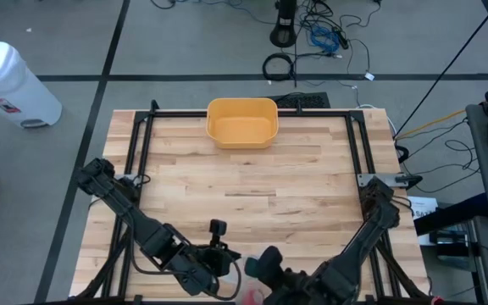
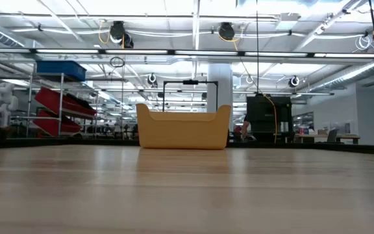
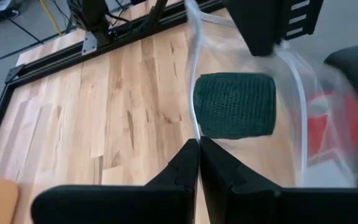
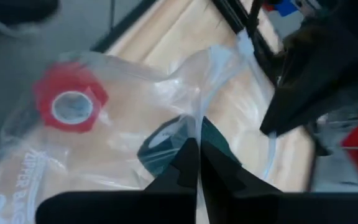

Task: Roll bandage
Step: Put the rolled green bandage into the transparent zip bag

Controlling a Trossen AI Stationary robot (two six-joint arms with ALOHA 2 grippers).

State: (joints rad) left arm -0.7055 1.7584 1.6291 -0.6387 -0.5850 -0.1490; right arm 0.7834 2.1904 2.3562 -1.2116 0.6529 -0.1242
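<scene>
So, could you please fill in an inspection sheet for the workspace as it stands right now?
Surface: wooden table, mostly bare.
Job's things: clear zipper bag at the near edge, holding a dark green bandage roll and a red roll.
Clutter: yellow bin at the far edge.
Grippers: left gripper shut on the bag's edge; right gripper shut on the bag's film. Both are at the near edge.
Cables: loose cables on the floor beyond the table.
Surroundings: white container on the floor; red bins on shelving in the room behind.
</scene>
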